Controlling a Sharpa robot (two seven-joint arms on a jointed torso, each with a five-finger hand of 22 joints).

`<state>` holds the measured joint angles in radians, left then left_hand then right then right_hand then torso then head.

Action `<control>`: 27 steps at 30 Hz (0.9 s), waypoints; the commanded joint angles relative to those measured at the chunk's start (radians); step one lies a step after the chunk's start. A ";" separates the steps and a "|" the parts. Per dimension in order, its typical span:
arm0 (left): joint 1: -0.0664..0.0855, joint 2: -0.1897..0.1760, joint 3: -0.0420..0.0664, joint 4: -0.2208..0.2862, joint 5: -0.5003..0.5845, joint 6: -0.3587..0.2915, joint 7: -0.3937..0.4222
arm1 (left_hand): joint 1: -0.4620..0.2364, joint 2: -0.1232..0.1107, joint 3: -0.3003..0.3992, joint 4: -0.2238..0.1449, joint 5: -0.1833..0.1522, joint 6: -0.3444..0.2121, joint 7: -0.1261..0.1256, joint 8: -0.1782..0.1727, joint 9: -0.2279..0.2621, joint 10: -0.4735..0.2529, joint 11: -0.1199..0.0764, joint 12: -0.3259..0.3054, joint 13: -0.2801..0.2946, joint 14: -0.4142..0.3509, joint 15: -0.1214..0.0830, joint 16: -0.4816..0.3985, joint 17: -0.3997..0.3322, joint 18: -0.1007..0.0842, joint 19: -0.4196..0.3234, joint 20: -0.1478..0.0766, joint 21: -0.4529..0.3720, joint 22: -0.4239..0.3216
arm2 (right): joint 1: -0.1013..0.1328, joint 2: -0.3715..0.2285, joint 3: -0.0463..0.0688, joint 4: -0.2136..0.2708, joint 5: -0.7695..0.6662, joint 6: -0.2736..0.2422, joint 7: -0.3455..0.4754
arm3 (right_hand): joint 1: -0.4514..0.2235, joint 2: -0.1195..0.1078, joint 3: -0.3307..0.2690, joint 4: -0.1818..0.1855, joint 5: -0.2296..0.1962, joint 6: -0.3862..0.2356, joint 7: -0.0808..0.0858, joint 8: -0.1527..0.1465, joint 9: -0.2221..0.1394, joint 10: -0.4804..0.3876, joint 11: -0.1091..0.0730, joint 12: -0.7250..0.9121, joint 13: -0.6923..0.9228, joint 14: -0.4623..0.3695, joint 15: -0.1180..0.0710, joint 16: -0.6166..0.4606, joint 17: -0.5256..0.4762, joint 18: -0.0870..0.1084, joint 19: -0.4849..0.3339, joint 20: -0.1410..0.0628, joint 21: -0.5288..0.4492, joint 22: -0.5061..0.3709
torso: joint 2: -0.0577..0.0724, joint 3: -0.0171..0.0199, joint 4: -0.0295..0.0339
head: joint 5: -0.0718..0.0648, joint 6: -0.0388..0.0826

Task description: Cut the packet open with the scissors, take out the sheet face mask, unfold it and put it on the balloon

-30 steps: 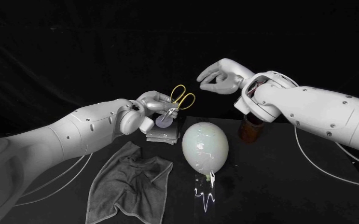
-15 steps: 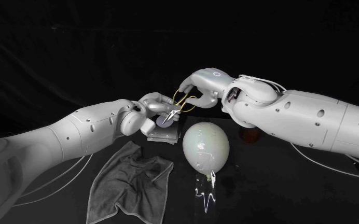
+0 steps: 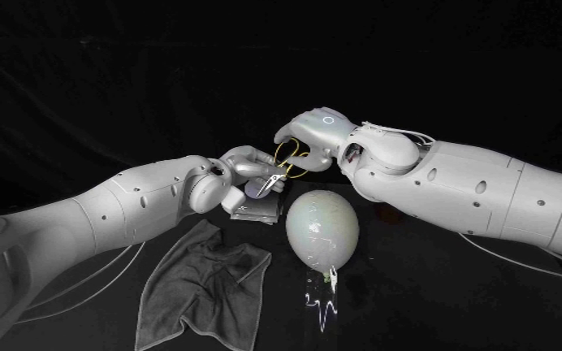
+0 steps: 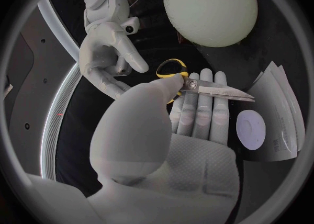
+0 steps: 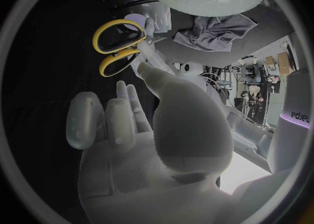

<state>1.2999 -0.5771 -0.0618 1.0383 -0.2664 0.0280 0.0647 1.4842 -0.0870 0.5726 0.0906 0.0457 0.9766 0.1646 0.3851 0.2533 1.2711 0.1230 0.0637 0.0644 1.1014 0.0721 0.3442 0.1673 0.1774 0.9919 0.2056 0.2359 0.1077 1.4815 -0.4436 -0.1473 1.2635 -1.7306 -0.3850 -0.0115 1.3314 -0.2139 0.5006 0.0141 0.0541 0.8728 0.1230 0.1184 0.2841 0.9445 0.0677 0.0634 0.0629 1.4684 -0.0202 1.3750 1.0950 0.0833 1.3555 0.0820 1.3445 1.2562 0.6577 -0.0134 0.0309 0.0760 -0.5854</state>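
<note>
Scissors (image 4: 209,89) in left robot hand (image 3: 248,164), right robot hand (image 3: 310,129) moved closer, fingers spread

The black table (image 3: 469,302) bears a balloon (image 3: 321,225), a packet (image 3: 257,208) and a grey cloth (image 3: 199,286).

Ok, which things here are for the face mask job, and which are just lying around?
For the job: scissors, held in the left hand; packet; balloon.
Lying about: grey cloth beside the balloon, which the task doesn't name.
</note>
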 commanded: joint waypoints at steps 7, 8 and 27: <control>0.002 -0.004 0.001 0.014 -0.010 0.009 0.001 | 0.002 0.009 0.001 -0.006 0.003 0.000 0.002 0.004 0.127 0.028 -0.020 0.002 0.001 0.009 0.000 -0.005 0.002 0.005 0.004 -0.001 0.003 0.001 | -0.007 0.002 -0.004 -0.006 -0.043 0.097 -0.043 | 0.008 0.008 -0.014 0.002 -0.004 0.018 0.000 0.008 0.006 0.031 0.000 0.010 0.003 0.028 -0.006 0.013 0.012 -0.008 0.006 -0.007 0.004 0.012 | 0.000 0.0007 -0.0017 | 0.004 -0.004; 0.002 -0.006 0.001 0.018 -0.012 0.008 0.001 | 0.002 0.009 0.001 -0.006 0.003 0.000 0.002 0.004 0.127 0.028 -0.020 0.002 0.001 0.009 0.000 -0.005 0.002 0.005 0.004 -0.001 0.003 0.001 | -0.007 0.001 -0.004 -0.004 -0.035 0.104 -0.050 | 0.007 0.008 -0.015 0.003 -0.004 0.018 0.001 0.008 0.006 0.032 0.000 0.010 0.003 0.027 -0.006 0.012 0.011 -0.008 0.006 -0.007 0.003 0.011 | 0.000 0.0007 -0.0011 | 0.004 -0.004; 0.002 -0.013 0.002 0.057 -0.033 0.015 0.004 | 0.000 0.011 0.002 -0.010 0.003 0.000 0.001 0.005 0.128 0.030 -0.021 0.002 0.001 0.010 0.000 -0.007 0.002 0.004 0.004 -0.002 0.006 0.003 | -0.012 0.018 -0.005 -0.036 -0.042 0.151 -0.069 | 0.014 0.017 -0.008 0.006 -0.003 0.037 0.013 0.015 0.011 0.072 0.011 0.009 0.001 0.028 0.004 0.021 0.019 -0.009 0.013 0.000 0.005 0.021 | 0.000 0.0014 -0.0014 | 0.002 -0.008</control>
<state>1.2998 -0.5926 -0.0620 1.0870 -0.2928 0.0274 0.0557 1.4856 -0.0857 0.5753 0.0879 0.0420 0.9725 0.1641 0.3868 0.2595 1.2729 0.1211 0.0601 0.0639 1.1048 0.0717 0.3442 0.1684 0.1764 0.9918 0.2057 0.2359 0.1089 1.4707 -0.4297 -0.1518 1.2324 -1.7451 -0.2656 -0.0665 1.3411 -0.2040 0.4871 0.0194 0.0542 0.9112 0.1358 0.1315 0.2963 1.0250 0.0775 0.0751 0.0655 1.4646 -0.0119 1.3943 1.1167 0.0834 1.3699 0.0826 1.3528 1.2792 0.6568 -0.0122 0.0284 0.0800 -0.5933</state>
